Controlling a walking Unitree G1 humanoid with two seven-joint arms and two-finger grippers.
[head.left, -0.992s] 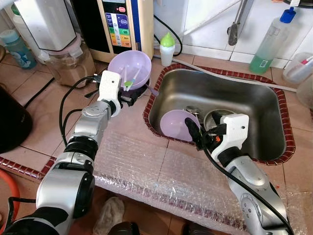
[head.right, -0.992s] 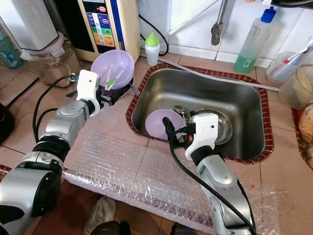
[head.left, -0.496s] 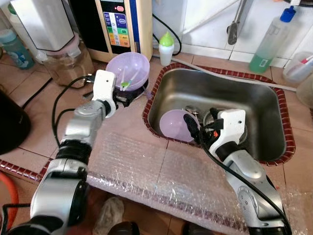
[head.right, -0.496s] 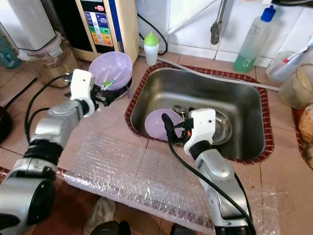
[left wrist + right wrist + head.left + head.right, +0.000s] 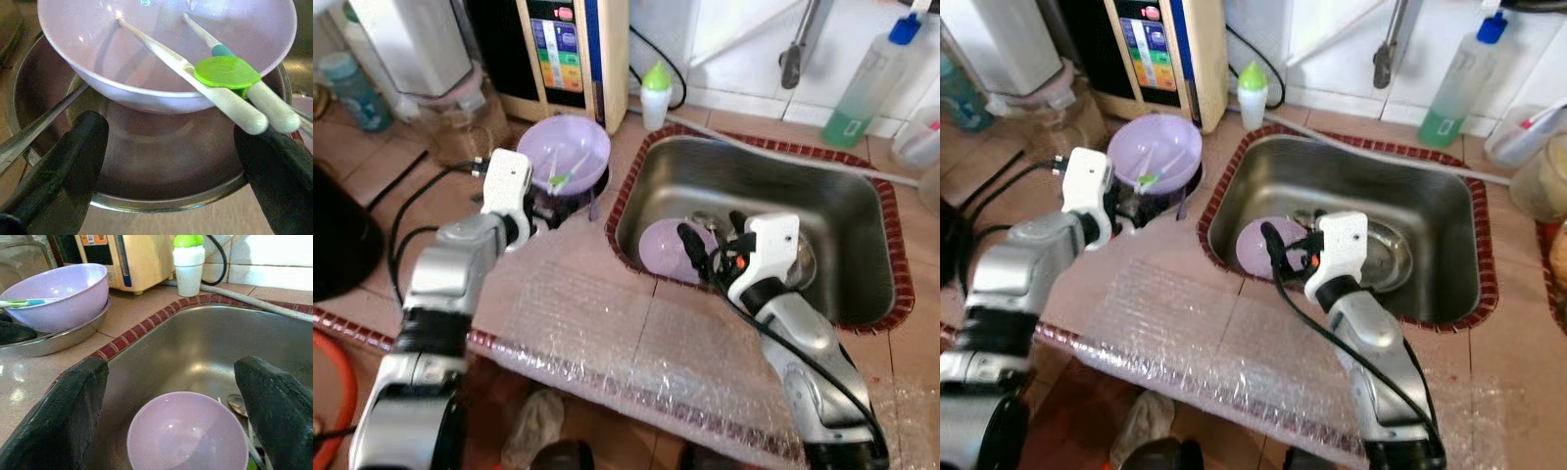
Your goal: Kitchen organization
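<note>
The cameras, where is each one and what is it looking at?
Eye views: on the head, looking down at the sink, showing both arms.
Left wrist view: on the left arm, facing the counter bowl between open fingers.
Right wrist view: on the right arm, facing the sink bowl between open fingers.
Shared: both wrist views show the counter bowl.

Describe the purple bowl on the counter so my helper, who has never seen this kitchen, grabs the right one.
Start at the steel sink and look to its left, in front of the cream appliance. There a purple bowl sits in a shallow steel dish on the tiled counter. Unlike the empty purple bowl in the sink, it holds white training chopsticks with a green hinge.
</note>
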